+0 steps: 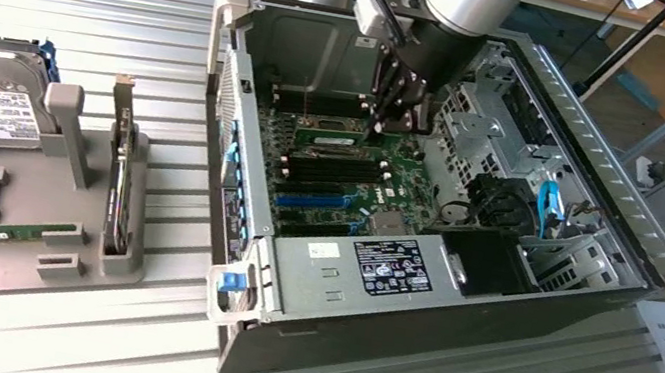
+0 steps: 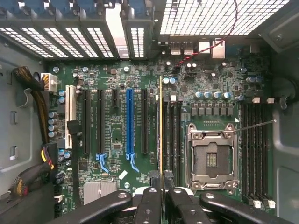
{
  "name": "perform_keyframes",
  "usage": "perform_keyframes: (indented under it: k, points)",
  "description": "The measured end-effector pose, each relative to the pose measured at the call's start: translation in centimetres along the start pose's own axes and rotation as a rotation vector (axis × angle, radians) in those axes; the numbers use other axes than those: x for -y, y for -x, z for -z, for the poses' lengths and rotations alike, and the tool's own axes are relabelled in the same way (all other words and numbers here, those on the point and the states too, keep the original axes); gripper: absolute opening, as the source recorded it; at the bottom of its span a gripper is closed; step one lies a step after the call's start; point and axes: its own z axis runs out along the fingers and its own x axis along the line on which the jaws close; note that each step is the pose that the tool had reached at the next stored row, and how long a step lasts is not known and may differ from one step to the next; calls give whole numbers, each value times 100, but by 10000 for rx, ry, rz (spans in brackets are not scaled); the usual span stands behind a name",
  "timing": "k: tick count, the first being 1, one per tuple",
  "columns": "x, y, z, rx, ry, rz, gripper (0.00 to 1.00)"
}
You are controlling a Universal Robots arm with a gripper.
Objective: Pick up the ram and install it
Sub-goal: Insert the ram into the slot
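- Black two-fingered gripper (image 2: pixel 161 198) sits clamped on the ram (image 2: pixel 160 126), a thin green circuit-board stick seen edge-on.
- Held upright, the ram hangs over a green motherboard (image 2: pixel 117 140), just beside long black memory slots (image 2: pixel 174 135) and near a silver processor socket (image 2: pixel 210 156).
- An open grey metal computer case (image 1: pixel 415 342) surrounds them.
- A grey parts tray (image 1: pixel 102 275) lies well apart, at the exterior view's left.

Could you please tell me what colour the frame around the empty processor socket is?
The frame is silver metal; the wrist view shows it best.
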Motion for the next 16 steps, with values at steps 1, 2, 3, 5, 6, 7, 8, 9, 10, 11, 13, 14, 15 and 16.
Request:
perform_keyframes:
  k: [1,2,3,5,6,7,8,9,10,11,13,14,15,16]
  points:
    - [1,0,0,-51,-1,-1,12]
    - [1,0,-1,-82,-2,-1,12]
    - [1,0,-1,-86,-1,-1,12]
    - [1,0,0,-87,-2,-2,12]
    - [1,0,-4,-87,-2,-2,12]
    - [2,1,-16,-89,-1,-2,12]
    - [3,2,-33,-88,-1,-2,12]
    - [3,2,-48,-87,-2,-2,12]
    - [4,3,-62,-88,-2,-2,12]
    - [5,4,-80,-87,-2,-2,12]
    - [8,4,-119,-87,-2,-4,12]
    - [9,4,-120,-89,-1,-3,12]
    - [9,4,-120,-90,-1,-2,12]
    - [9,4,-122,-88,-1,-3,12]
